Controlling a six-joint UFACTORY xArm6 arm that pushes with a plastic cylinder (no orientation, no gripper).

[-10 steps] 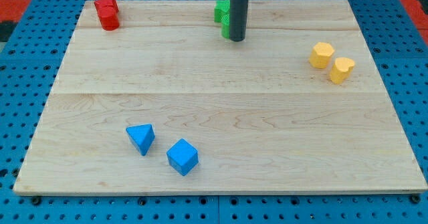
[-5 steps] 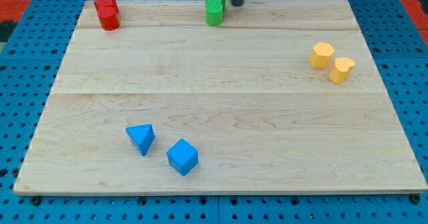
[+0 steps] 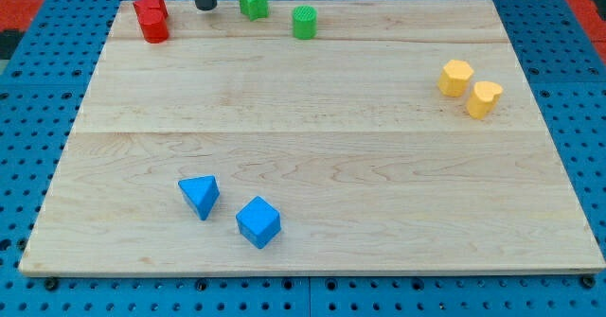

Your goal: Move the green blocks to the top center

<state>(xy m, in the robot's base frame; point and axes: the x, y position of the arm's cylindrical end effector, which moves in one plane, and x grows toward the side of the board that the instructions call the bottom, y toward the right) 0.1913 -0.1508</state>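
1. Camera view: I see the wooden counter (image 3: 312, 137) with my tip (image 3: 204, 8) at the view's top, left of center, between the red blocks (image 3: 151, 18) and the green star block (image 3: 253, 2). It touches neither.
2. The rod has no hand, so nothing is held; it can only push.
3. The green star block lies at the top edge, a little left of center. The green round block (image 3: 304, 22) sits just to its right and slightly lower, close but apart. Both are near the top center already.
4. Risk, as I judge it: the star is very near the counter's top edge, so a push angled upward could slide it off.
5. A push from the left could drive the star into the round block and scatter the pair rightward.
6. The yellow blocks (image 3: 470, 87) and blue blocks (image 3: 230, 209) are well apart from all this.
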